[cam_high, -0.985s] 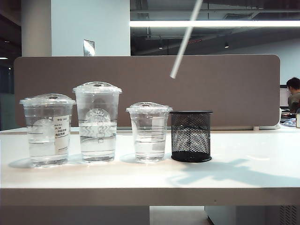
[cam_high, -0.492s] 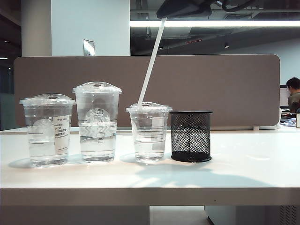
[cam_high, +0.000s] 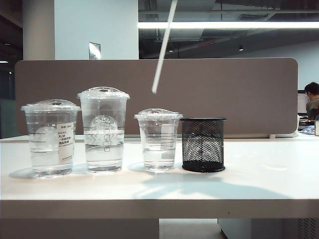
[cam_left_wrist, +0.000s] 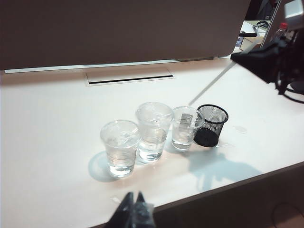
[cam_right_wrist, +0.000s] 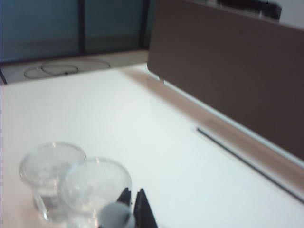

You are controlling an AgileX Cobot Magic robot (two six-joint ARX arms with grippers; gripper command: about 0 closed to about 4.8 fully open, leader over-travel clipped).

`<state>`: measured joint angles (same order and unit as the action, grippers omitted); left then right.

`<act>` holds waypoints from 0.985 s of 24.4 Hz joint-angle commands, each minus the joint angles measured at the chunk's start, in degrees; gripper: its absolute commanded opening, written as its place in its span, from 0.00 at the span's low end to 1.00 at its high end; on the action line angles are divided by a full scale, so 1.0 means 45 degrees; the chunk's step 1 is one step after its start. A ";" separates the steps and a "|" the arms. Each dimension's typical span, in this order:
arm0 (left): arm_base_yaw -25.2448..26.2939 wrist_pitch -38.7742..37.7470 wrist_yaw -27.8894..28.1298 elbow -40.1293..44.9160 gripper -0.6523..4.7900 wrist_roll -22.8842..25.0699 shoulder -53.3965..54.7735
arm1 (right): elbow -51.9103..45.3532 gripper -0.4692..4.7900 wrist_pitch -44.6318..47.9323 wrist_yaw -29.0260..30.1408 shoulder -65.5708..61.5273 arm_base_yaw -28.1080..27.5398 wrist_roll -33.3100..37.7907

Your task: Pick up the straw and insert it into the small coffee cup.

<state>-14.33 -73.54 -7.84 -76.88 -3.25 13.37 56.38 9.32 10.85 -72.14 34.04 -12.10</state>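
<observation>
At the top of the exterior frame, the straw is cut off, its lower end hanging above the small coffee cup on the white surface; brown partition behind. Right gripper: fingers pinched on the straw. Left gripper: fingers closed, empty, at the surface's near edge.

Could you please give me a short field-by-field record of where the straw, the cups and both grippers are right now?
straw: tilted, in the air above the small coffee cup, lower tip clear of its lid
other cups: tall logo cup, labelled cup, left of the small one
mesh pen holder: right of the small cup
right gripper: jaws shut on straw, above the cups
left gripper: jaws shut, empty, hanging back from the cups
</observation>
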 commanded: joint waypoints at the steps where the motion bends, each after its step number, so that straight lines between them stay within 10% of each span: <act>1: 0.0034 0.0068 0.0024 -0.0029 0.11 0.0034 0.0029 | 0.0034 0.11 -0.0865 -0.0146 -0.0287 0.0005 -0.0044; 24: 0.0034 0.0068 0.0024 -0.0029 0.11 -0.0039 0.0029 | 0.0058 0.11 -0.0641 0.0476 -0.0733 0.0058 0.0083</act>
<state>-14.33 -73.54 -7.77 -76.86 -3.44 13.37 56.31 5.54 12.67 -75.02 34.17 -11.94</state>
